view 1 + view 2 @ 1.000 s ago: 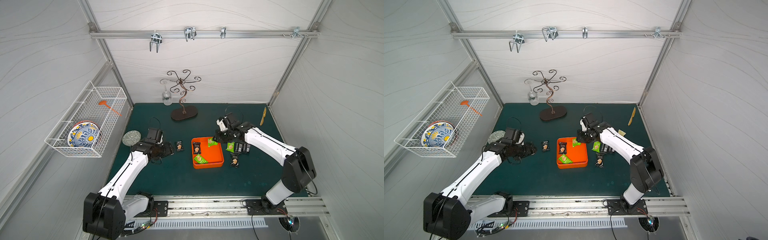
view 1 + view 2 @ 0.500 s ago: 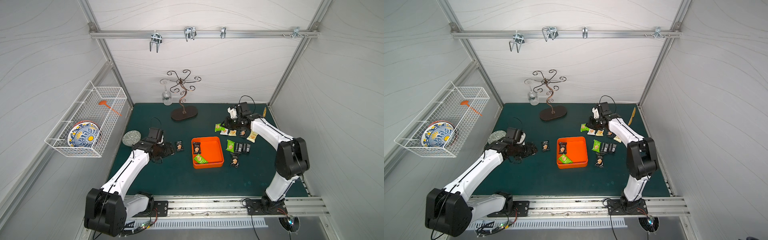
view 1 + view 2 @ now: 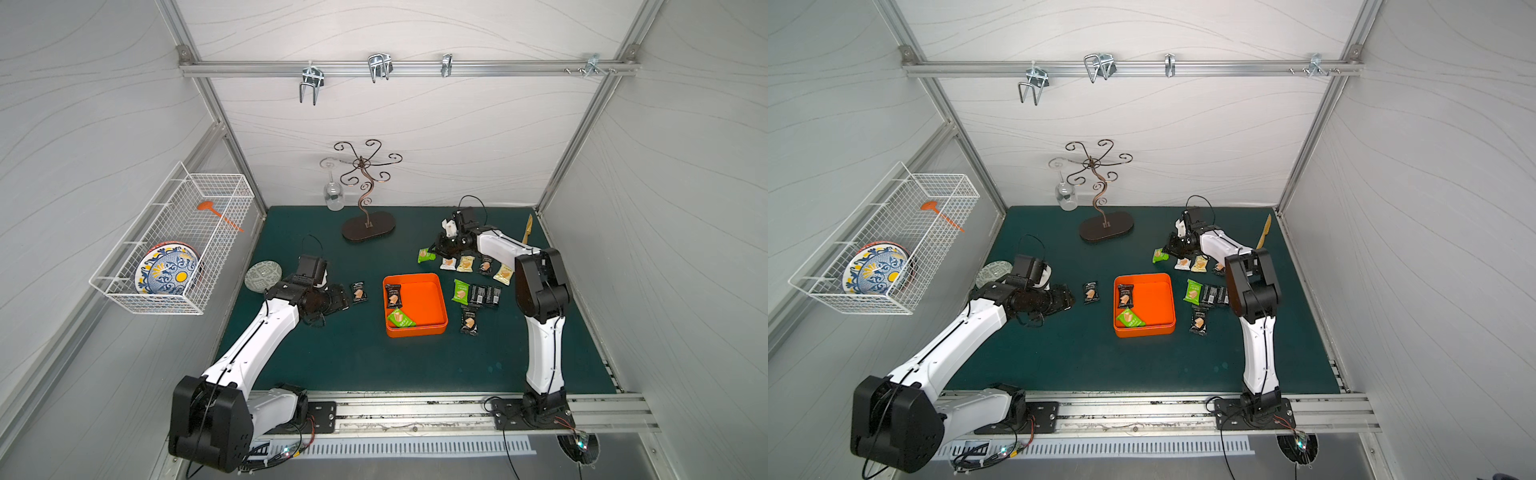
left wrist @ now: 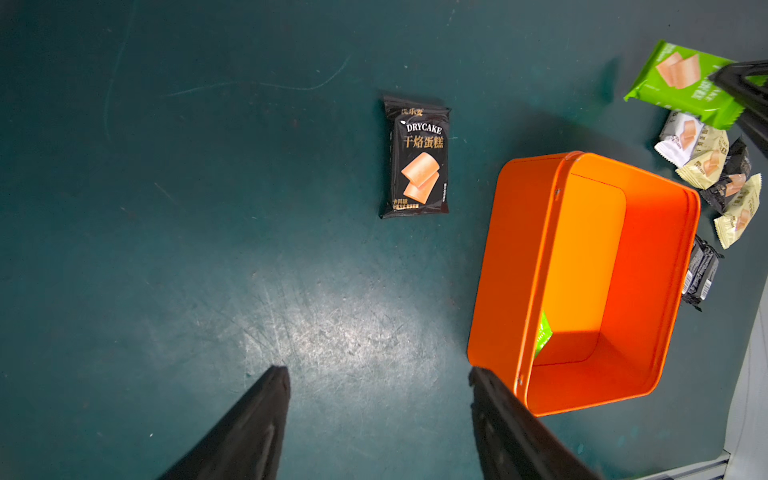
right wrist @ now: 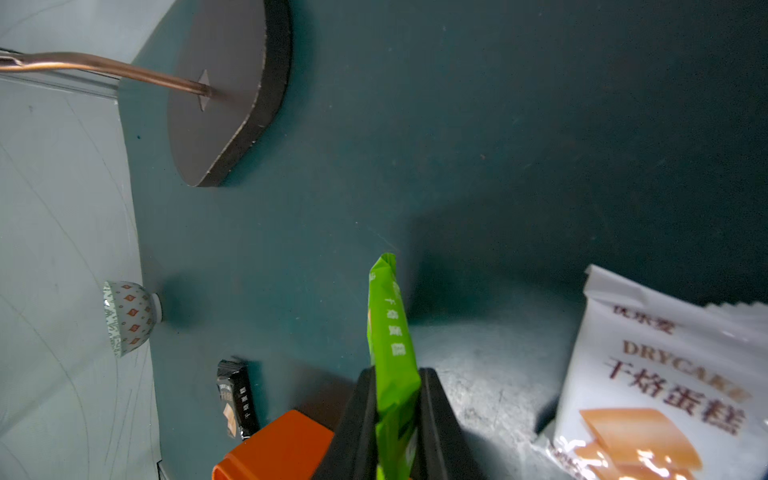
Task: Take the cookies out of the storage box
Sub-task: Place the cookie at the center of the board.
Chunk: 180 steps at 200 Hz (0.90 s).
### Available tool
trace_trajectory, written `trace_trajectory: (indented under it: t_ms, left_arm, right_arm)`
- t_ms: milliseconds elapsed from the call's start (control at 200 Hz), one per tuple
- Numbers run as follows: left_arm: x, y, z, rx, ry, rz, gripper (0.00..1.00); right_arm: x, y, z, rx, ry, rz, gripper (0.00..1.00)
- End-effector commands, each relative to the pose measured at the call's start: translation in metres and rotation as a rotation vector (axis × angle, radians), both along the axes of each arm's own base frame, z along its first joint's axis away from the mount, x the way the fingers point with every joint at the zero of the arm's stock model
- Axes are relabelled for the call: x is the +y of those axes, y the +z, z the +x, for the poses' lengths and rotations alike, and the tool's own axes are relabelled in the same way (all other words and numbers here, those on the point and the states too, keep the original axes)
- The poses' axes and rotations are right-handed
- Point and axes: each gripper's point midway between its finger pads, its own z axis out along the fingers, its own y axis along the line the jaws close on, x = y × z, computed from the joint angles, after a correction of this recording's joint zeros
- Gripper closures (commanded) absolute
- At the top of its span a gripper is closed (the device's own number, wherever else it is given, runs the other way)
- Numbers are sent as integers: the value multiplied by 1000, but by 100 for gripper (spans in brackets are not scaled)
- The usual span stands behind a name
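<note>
The storage box [image 3: 424, 297] is sitting in the middle of the dark green mat [image 3: 332, 357]. It is bright orange, smooth and shiny, square and shallow, with round corners. Two of the cookies are lying inside it, along the side nearer the left arm: a black cookie [image 3: 393, 296] and a green cookie [image 3: 401, 319].

The other cookies are lying out on the mat. They are small, crinkly foil packets with zigzag ends, and most are showing a picture of a tan biscuit. A lone black packet [image 3: 359, 291] is lying flat between the left claw [image 4: 378, 374] and the box. A bunch of white, pale yellow, green and black packets [image 3: 465, 263] is lying beyond the box, on the right arm's side.

The left claw is hanging low over the mat near the box. Its two black fingers are standing apart and are holding nothing.

The right claw [image 5: 395, 374] is pinching a green packet [image 5: 392, 332]. Its fingers are pressing on both flat sides, and the packet is sticking out past the tips on its edge. In both top views this packet is sitting at the end of the bunch. I cannot tell if it is touching the mat.
</note>
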Motion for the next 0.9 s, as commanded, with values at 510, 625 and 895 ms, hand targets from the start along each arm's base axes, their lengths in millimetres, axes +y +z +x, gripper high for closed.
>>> trace_trajectory:
  t_ms: [510,625,895]
  left_arm:
    - [-2,18,12,-63,-6,-15,27]
    - [-2,22,12,-70,-4,-17,27]
    - [-4,24,17,-80,-3,-28,27]
  right_arm:
    - [-32,3,13,-22,-72,-178,52]
    - [-49,19,8,-67,-91,-289,47]
    - [-41,63,-45,-136,-35,-313,44]
